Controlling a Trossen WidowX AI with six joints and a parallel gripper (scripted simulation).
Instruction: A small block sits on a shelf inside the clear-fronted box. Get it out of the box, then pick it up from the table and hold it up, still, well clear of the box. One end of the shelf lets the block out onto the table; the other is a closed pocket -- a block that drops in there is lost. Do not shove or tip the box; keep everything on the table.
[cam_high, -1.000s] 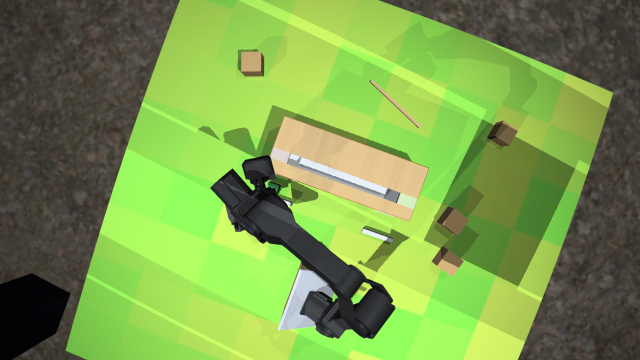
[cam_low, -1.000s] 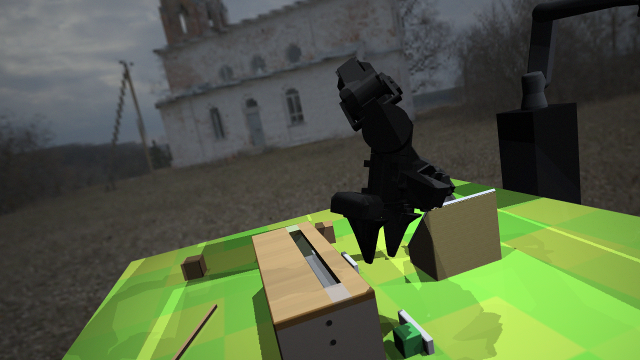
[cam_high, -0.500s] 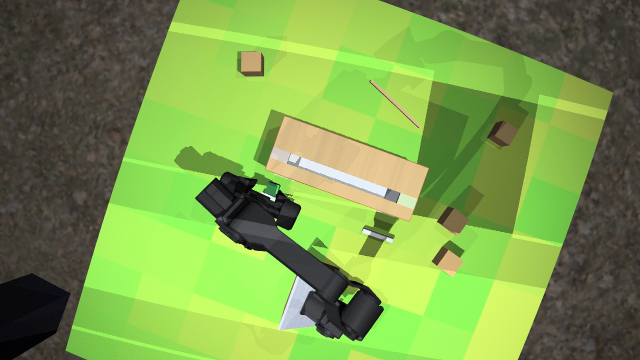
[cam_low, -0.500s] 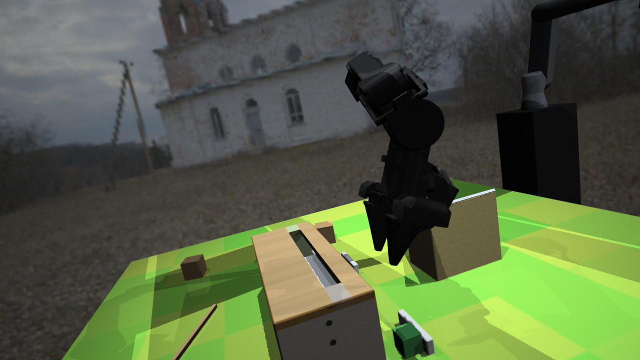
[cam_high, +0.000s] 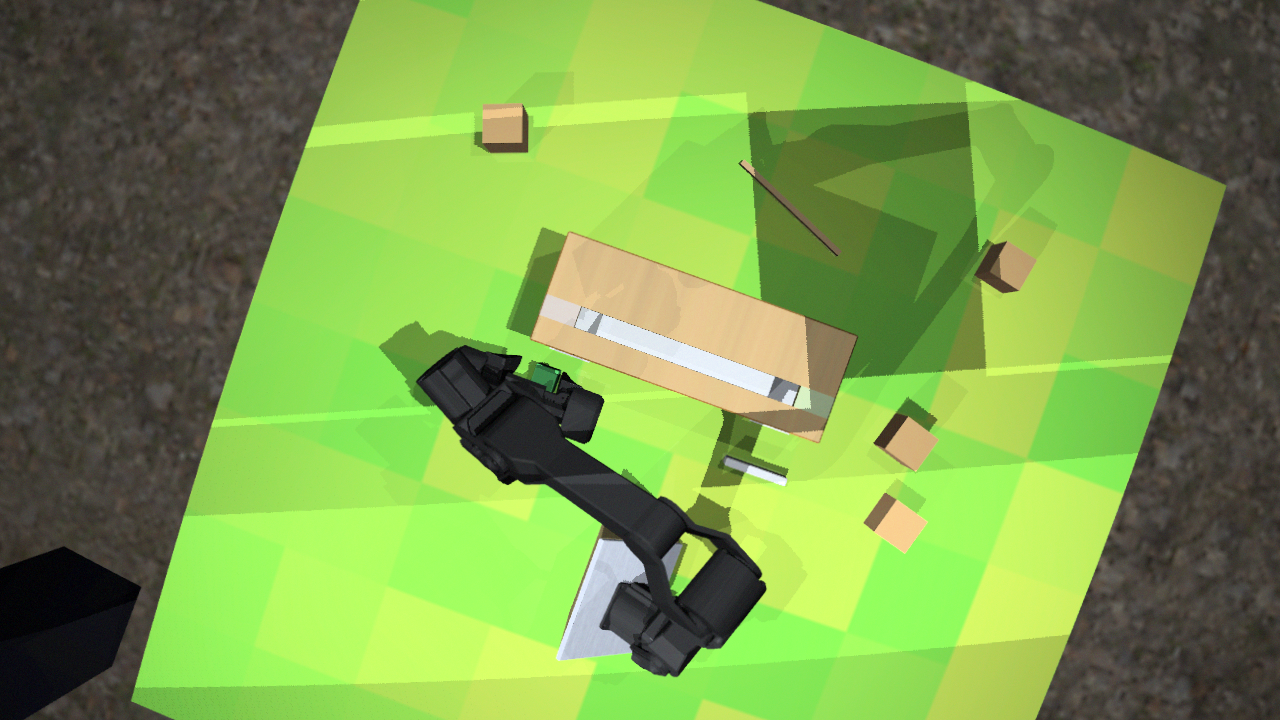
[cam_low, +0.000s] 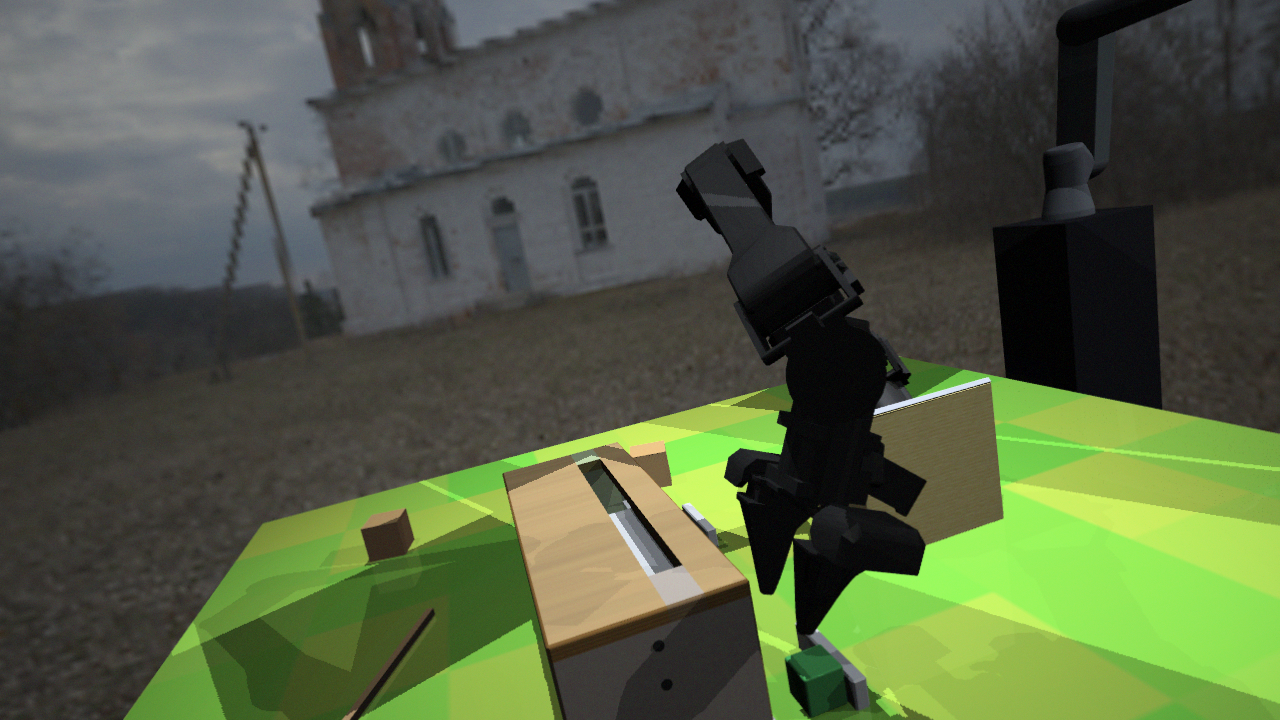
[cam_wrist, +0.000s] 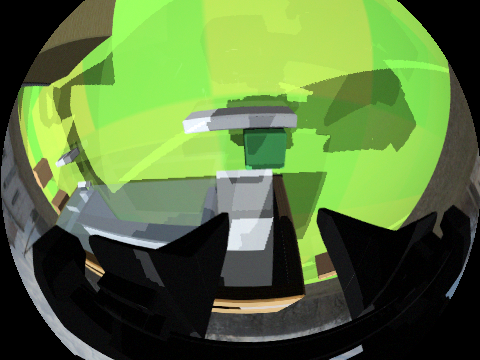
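Note:
The small green block (cam_high: 546, 377) (cam_low: 816, 680) (cam_wrist: 265, 149) rests on the table outside the box, close to its front at the left end in the top view. It sits beside a low white strip (cam_low: 841, 673) (cam_wrist: 240, 119), on the box side of it. The box (cam_high: 680, 304) (cam_low: 572, 555) stands upright with a wooden top and a long slot. My gripper (cam_low: 785, 611) (cam_wrist: 275, 217) is open and empty, tilted, with its tips above the table near the block. In the top view the hand partly covers the block's surroundings and hides the fingertips.
A second white strip (cam_high: 754, 471) (cam_low: 699, 522) lies before the box's other end. A wedge-shaped board (cam_high: 586, 604) (cam_low: 939, 465) stands by the arm's base. A thin stick (cam_high: 789, 207) (cam_low: 392, 662) lies behind the box. Several brown cubes stand around, one (cam_high: 503, 127) at the back left.

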